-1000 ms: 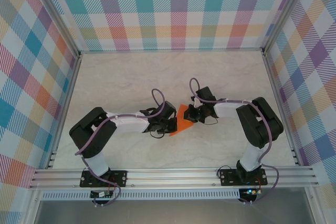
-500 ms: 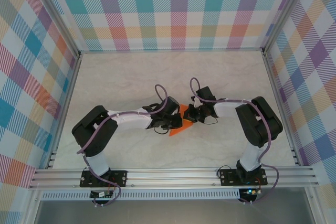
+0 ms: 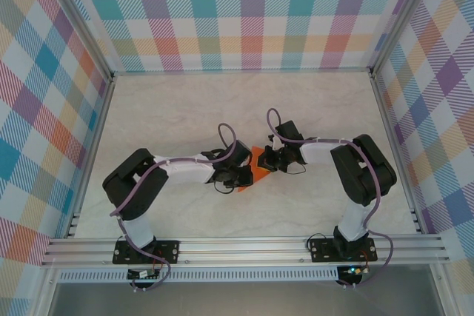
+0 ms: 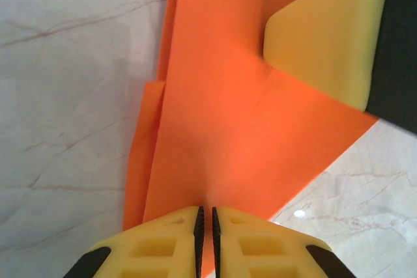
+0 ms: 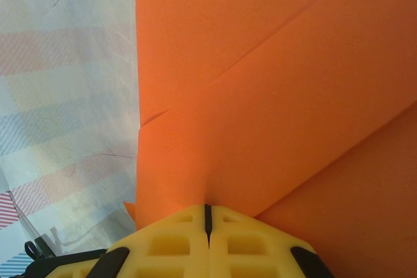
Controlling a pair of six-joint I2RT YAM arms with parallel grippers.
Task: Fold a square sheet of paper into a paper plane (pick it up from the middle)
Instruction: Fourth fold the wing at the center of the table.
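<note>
Top external view is showing a thin, bright orange sheet (image 3: pixel 253 175) of paper, partly folded into several layers with diagonal creases, sitting near the middle of the pale marble-patterned tabletop (image 3: pixel 185 109). The left tool (image 3: pixel 242 173) is working just left of the tabletop's middle and the right tool (image 3: pixel 266 162) just right of it, so both are meeting at the orange sheet.

In the left wrist view, the yellow fingers (image 4: pixel 163 239) of the left tool are standing almost together with a thin slit between them. The orange sheet is lying flat under that slit, so this tool seems to be sliding over the paper and pressing it. In the right wrist view, the right tool is pressed together on another part of the orange sheet.

I am judging that a crease is being formed or adjusted. The risk is coming from two tools pressing on one thin paper. If the tools are pulling apart, the sheet could tear along a crease. If they are pushing together, it could buckle and take a wrong fold. The left grip is looking weak, so the paper may slip out and the layers may open.
</note>
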